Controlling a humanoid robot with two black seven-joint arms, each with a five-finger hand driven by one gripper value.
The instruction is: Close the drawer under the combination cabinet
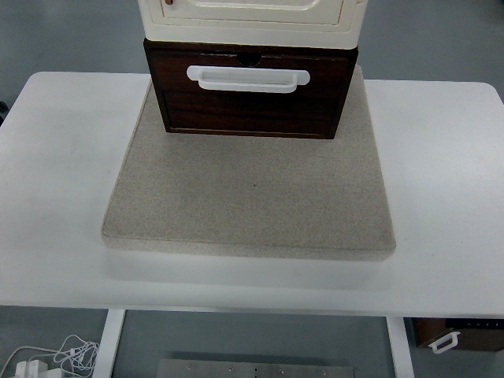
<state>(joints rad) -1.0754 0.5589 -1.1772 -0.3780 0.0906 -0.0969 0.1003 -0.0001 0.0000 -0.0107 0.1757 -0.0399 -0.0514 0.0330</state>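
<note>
You had only a small dark bit of the left hand in the frame at this moment, at the left edge, so I could not tell whether the fingers were spread, curled or holding anything. The dark brown wooden drawer (250, 93) sat at upper centre of the frame, under the cream plastic cabinet (252, 16), and its front stuck out toward the bottom of the frame past the cabinet's face, so it was open. The white plastic bar handle (248, 79) ran left to right across the drawer front. Both stood at the far end of the beige stone-like square slab (250, 197) on the white table (63, 157). My judgement: you needed a push toward the top of the frame, square on the front. The drawer was centred, so neither arm looked nearer.
</note>
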